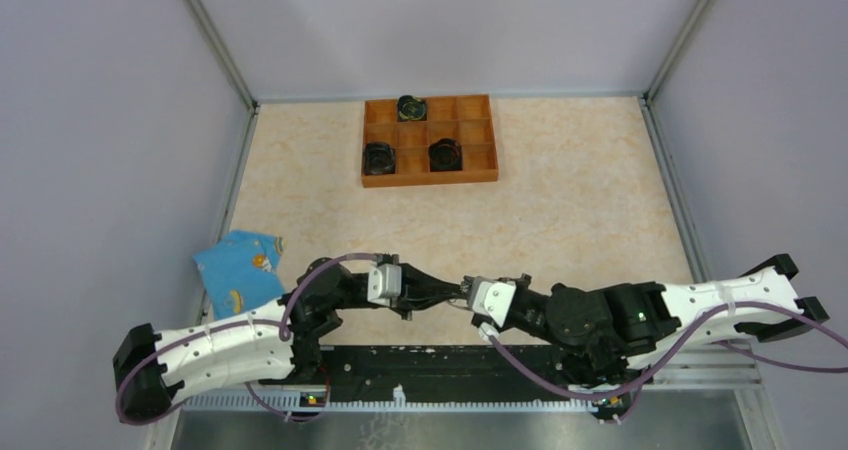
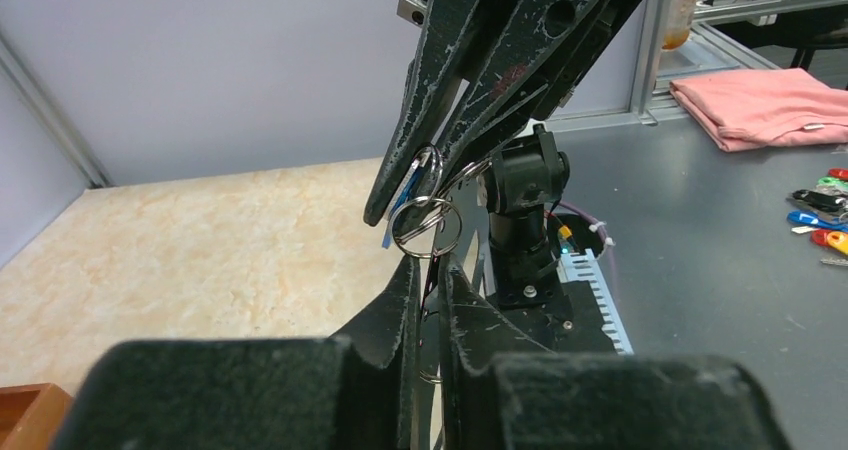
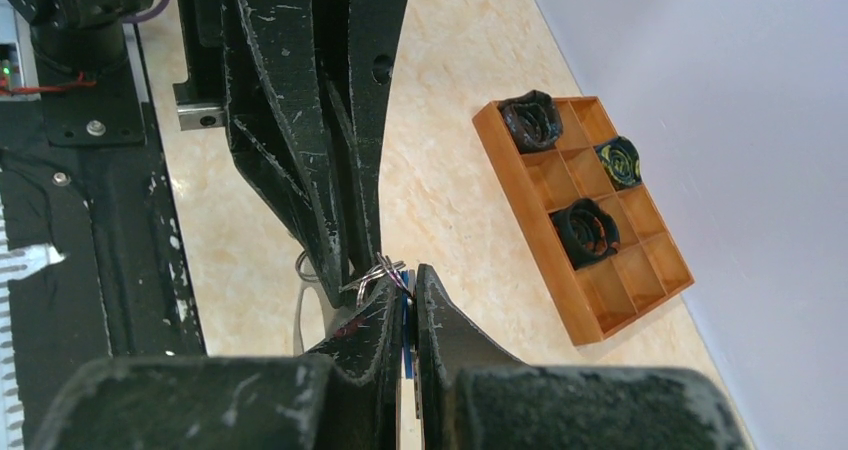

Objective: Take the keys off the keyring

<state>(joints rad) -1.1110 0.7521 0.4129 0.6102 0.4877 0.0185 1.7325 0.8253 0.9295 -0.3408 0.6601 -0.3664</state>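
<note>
lower centre: left gripper (image 1: 447,290) and right gripper (image 1: 470,294) tip to tip | upper centre: orange tray (image 1: 429,177), three round black objects (image 1: 445,155) in separate compartments | left: light-blue packet (image 1: 240,270) on beige table (image 1: 570,200)

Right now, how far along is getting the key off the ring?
Done: ring and key are up off the table. In hand: left gripper clamps the ring, right gripper pinches the blue key. Left: the key looks still threaded on the ring, so it has yet to come off.
</note>
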